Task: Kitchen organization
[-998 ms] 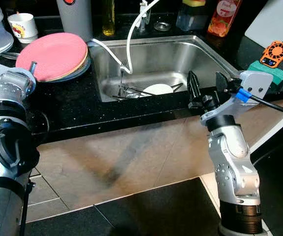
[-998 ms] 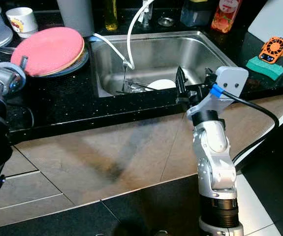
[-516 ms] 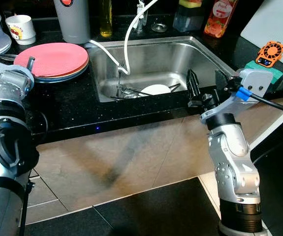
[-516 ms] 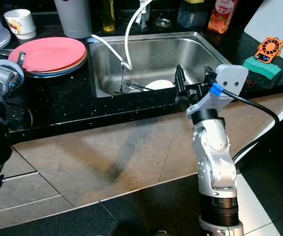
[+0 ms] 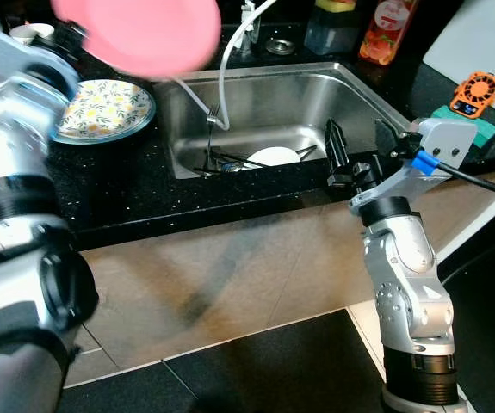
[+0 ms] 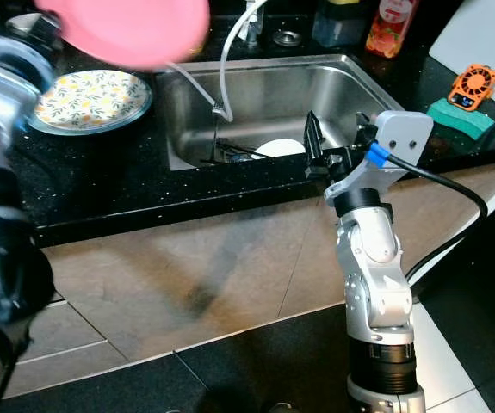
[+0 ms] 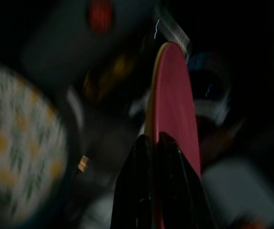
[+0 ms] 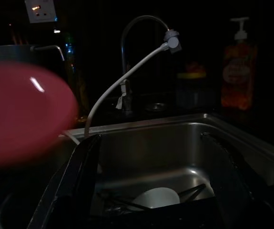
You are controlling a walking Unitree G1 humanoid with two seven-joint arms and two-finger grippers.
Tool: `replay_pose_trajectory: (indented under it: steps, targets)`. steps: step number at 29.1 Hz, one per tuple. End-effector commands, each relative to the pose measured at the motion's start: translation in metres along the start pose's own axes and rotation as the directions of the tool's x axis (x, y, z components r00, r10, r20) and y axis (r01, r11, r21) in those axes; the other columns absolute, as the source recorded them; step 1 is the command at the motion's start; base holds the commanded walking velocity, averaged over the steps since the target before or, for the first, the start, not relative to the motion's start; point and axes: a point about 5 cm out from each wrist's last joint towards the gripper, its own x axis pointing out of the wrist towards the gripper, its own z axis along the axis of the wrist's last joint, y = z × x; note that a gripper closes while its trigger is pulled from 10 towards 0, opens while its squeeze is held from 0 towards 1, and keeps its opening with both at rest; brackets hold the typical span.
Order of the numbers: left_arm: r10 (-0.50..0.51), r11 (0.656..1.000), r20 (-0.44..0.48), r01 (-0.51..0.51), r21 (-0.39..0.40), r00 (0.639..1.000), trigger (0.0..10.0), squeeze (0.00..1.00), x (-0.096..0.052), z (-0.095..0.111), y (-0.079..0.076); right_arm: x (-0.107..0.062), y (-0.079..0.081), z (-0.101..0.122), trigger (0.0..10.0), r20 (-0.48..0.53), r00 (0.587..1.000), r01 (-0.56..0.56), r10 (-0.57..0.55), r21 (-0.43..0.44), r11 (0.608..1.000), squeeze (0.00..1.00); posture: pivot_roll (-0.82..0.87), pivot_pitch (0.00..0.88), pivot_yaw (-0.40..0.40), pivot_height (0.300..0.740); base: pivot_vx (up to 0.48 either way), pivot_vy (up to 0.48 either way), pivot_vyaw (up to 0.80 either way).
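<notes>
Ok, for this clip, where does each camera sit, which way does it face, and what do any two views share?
Left eye view: head, looking down at the sink; both silver arms show, the left lifting the pink plate.
Right eye view: same head, same scene, showing the floral plate.
Left wrist view: along the left gripper, shut on the pink plate's rim.
Right wrist view: along the open right gripper, facing the faucet.
Shared: pink plate; both eyes and the right wrist show the sink.
</notes>
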Motion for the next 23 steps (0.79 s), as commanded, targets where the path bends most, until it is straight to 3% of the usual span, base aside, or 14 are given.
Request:
replay_pose_trajectory:
  steps: [1, 2, 3, 5, 6, 11, 13, 14, 16, 19, 20, 21, 22, 23]
  targets:
    - [-0.018, 0.998, -0.043, 0.020, 0.060, 0.999, 10.0, 0.00, 0.002, -0.012, -0.005, -0.002, -0.002, -0.002, 10.0, -0.011, 1.000, 0.008, -0.008, -0.004, 1.000, 0.00, 0.08, 0.116, -0.020, 0.740, 0.000, 0.000, 0.00]
    - [0.062, 0.985, -0.096, -0.045, 0.167, 0.993, 10.0, 0.00, 0.007, -0.033, 0.000, -0.001, -0.003, -0.001, 10.0, -0.008, 1.000, 0.012, -0.012, -0.006, 1.000, 0.00, 0.08, 0.116, -0.020, 0.740, 0.000, 0.000, 0.00]
    - [0.112, 0.976, -0.114, -0.088, 0.202, 0.987, 10.0, 0.00, 0.010, -0.044, 0.004, -0.001, -0.003, -0.001, 10.0, -0.007, 1.000, 0.013, -0.013, -0.007, 1.000, 0.00, 0.07, 0.115, -0.017, 0.740, 0.000, 0.000, 0.00]
    - [0.141, 0.968, -0.129, -0.110, 0.224, 0.981, 10.0, 0.00, 0.010, -0.051, 0.007, -0.001, -0.003, -0.001, 10.0, -0.006, 1.000, 0.014, -0.014, -0.008, 1.000, 0.00, 0.07, 0.115, -0.017, 0.740, 0.000, 0.000, 0.00]
    - [0.209, 0.967, -0.191, -0.173, 0.187, 0.959, 10.0, 0.00, 0.012, -0.070, 0.012, -0.001, -0.003, -0.001, 10.0, -0.006, 1.000, 0.015, -0.015, -0.009, 1.000, 0.00, 0.07, 0.115, -0.015, 0.740, 0.000, 0.000, 0.00]
    - [0.190, 0.973, -0.200, -0.157, 0.170, 0.961, 10.0, 0.00, 0.016, -0.084, 0.005, -0.002, -0.003, -0.001, 10.0, -0.006, 1.000, 0.019, -0.019, -0.011, 1.000, 0.00, 0.06, 0.114, -0.008, 0.740, 0.000, 0.000, 0.00]
    - [0.223, 0.950, -0.198, -0.168, 0.263, 0.954, 10.0, 0.00, 0.018, -0.094, 0.000, -0.004, -0.004, -0.001, 10.0, -0.007, 1.000, 0.023, -0.023, -0.012, 1.000, 0.00, 0.06, 0.113, -0.007, 0.740, 0.000, 0.000, 0.00]
    - [0.227, 0.942, -0.204, -0.162, 0.293, 0.952, 10.0, 0.91, 0.018, -0.098, -0.002, -0.004, -0.003, -0.001, 10.0, -0.007, 1.000, 0.023, -0.023, -0.012, 1.000, 0.00, 0.06, 0.114, -0.006, 0.740, 0.000, 0.000, 0.00]
    - [0.183, 0.953, -0.221, -0.118, 0.279, 0.958, 10.0, 1.00, 0.019, -0.103, -0.009, -0.004, -0.003, -0.001, 10.0, -0.007, 1.000, 0.023, -0.023, -0.011, 1.000, 0.00, 0.06, 0.114, -0.006, 0.740, 0.000, 0.000, 0.00]
    - [0.055, 0.982, -0.177, -0.021, 0.190, 0.983, 10.0, 1.00, 0.024, -0.096, -0.027, -0.004, -0.002, 0.000, 10.0, -0.007, 1.000, 0.022, -0.022, -0.010, 1.000, 0.00, 0.06, 0.117, -0.006, 0.740, 0.000, 0.000, 0.00]
    - [-0.036, 0.993, -0.116, 0.049, 0.112, 0.993, 10.0, 0.62, 0.025, -0.082, -0.037, -0.004, -0.002, 0.000, 10.0, -0.008, 1.000, 0.022, -0.022, -0.008, 1.000, 0.00, 0.06, 0.117, -0.006, 0.740, 0.000, 0.000, 0.00]
    - [-0.069, 0.992, -0.086, 0.077, 0.095, 0.994, 10.0, 0.00, 0.024, -0.074, -0.039, -0.004, -0.002, -0.001, 10.0, -0.008, 1.000, 0.022, -0.022, -0.008, 1.000, 0.00, 0.06, 0.119, -0.008, 0.740, 0.000, 0.000, 0.00]
    - [-0.069, 0.992, -0.086, 0.077, 0.095, 0.994, 10.0, 0.00, 0.024, -0.074, -0.039, -0.004, -0.002, -0.001, 10.0, -0.008, 1.000, 0.022, -0.022, -0.008, 1.000, 0.00, 0.06, 0.119, -0.008, 0.740, 0.000, 0.000, 0.00]
    - [-0.090, 0.991, -0.020, 0.091, 0.098, 0.996, 10.0, 0.00, 0.021, -0.056, -0.038, -0.004, -0.001, -0.001, 10.0, -0.010, 1.000, 0.021, -0.021, -0.006, 1.000, 0.00, 0.07, 0.121, -0.007, 0.740, 0.000, 0.000, 0.00]
